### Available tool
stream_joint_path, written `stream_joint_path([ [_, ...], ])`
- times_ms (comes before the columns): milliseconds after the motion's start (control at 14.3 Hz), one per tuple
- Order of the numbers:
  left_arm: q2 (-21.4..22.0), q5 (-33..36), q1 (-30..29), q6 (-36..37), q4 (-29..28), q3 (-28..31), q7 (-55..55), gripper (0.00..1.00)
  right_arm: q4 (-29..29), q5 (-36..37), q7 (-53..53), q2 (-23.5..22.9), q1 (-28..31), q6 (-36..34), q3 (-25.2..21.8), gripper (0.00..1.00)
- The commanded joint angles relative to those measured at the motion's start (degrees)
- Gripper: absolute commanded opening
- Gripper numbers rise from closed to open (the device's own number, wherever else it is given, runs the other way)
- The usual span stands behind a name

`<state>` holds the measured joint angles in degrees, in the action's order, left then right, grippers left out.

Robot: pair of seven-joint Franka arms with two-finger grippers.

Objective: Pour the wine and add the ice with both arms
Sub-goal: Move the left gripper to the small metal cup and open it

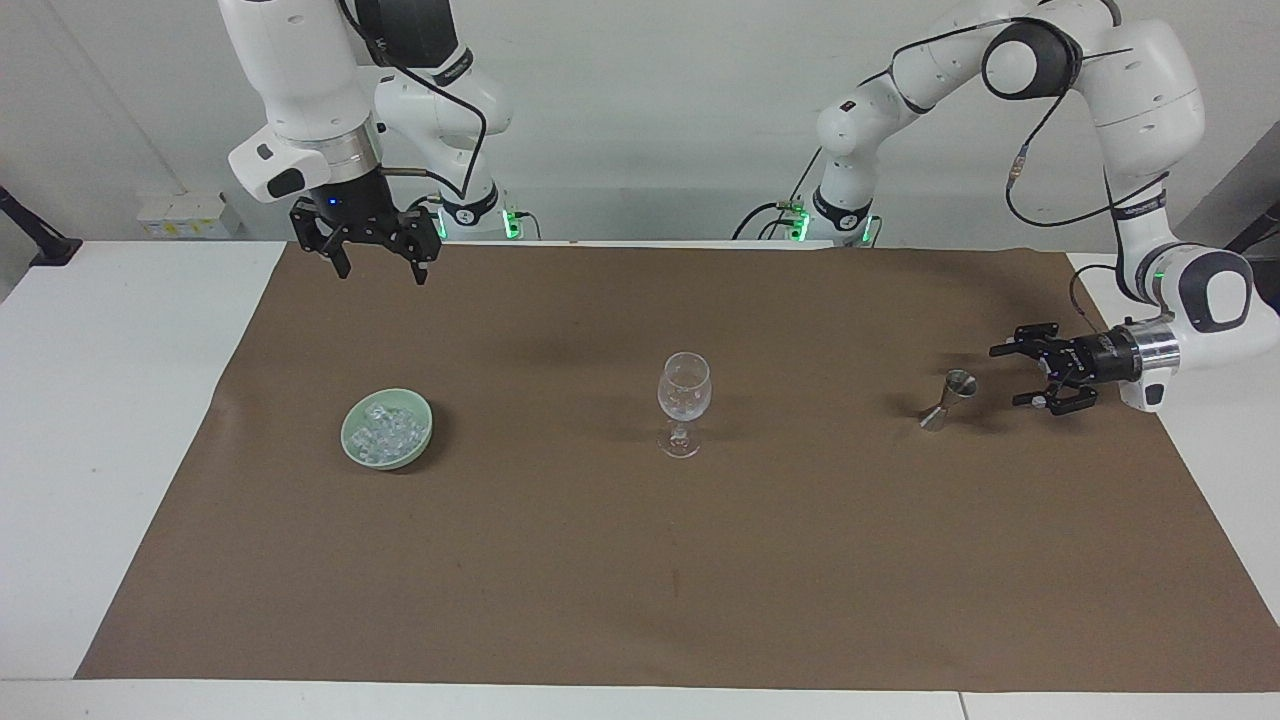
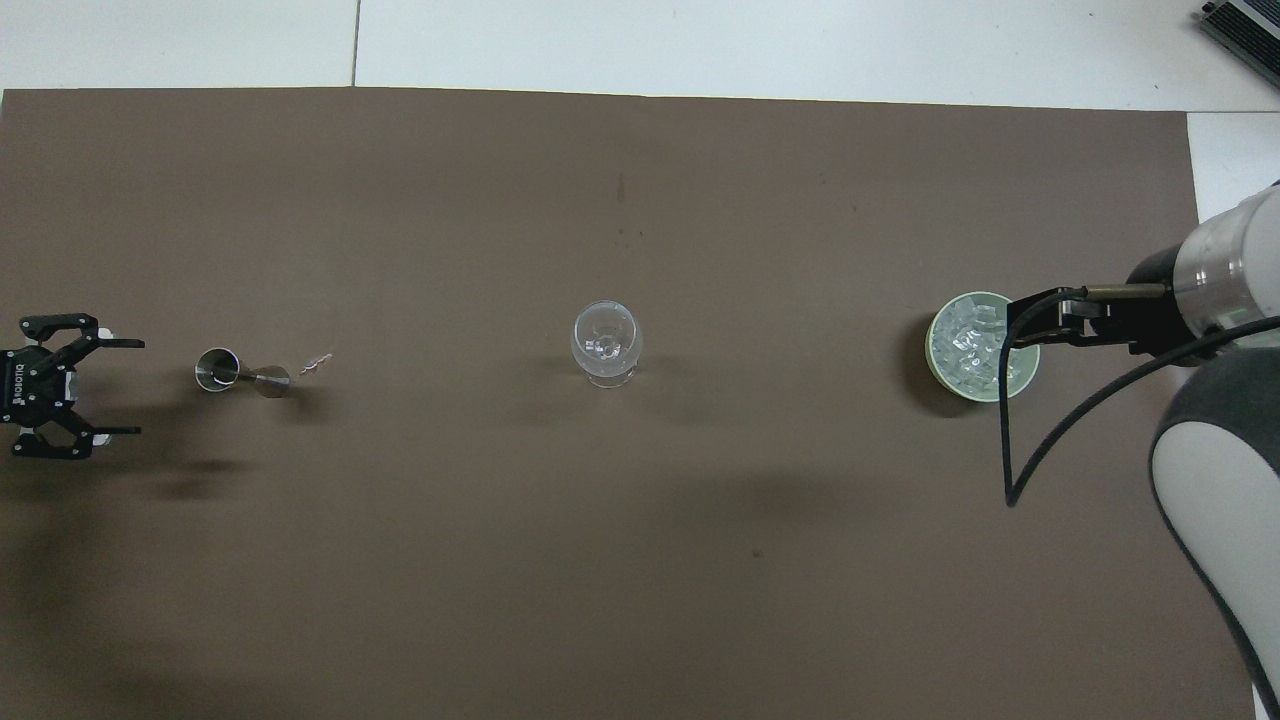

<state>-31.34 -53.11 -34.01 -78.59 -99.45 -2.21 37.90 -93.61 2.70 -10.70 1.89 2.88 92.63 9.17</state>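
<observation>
A clear stemmed glass (image 1: 684,390) (image 2: 606,343) stands mid-mat. The ice (image 1: 388,432) (image 2: 970,345) fills a pale green bowl (image 1: 346,435) (image 2: 932,350) toward the right arm's end. A small metal jigger (image 1: 948,398) (image 2: 240,374) stands toward the left arm's end. My left gripper (image 1: 1005,376) (image 2: 138,388) lies level and low beside the jigger, open, pointing at it with a gap between. My right gripper (image 1: 382,272) hangs high and open over the ice bowl, holding nothing. Wine is out of view.
A brown mat (image 1: 640,580) covers most of the white table (image 1: 100,420). In the overhead view the right arm's wrist and cable (image 2: 1010,440) cross over part of the bowl.
</observation>
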Motion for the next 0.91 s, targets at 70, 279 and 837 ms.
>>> stream_joint_path([
  [70, -2.1, -1.7, 1.5, -1.4, 1.3, -0.2, 1.1, 1.00, -1.2, -1.0, 1.3, 1.3, 1.0, -0.3, 0.5, 1.00],
  [279, -2.8, -2.5, 2.1, -1.9, 1.3, -0.3, 1.1, 1.00, -1.2, -1.0, 1.3, 1.3, 1.0, -0.3, 0.5, 1.00],
  [837, -5.2, -2.4, 3.7, -2.3, 1.6, -0.4, 0.6, 1.00, -1.2, -1.0, 1.2, 1.3, 1.0, -0.3, 0.5, 1.00],
])
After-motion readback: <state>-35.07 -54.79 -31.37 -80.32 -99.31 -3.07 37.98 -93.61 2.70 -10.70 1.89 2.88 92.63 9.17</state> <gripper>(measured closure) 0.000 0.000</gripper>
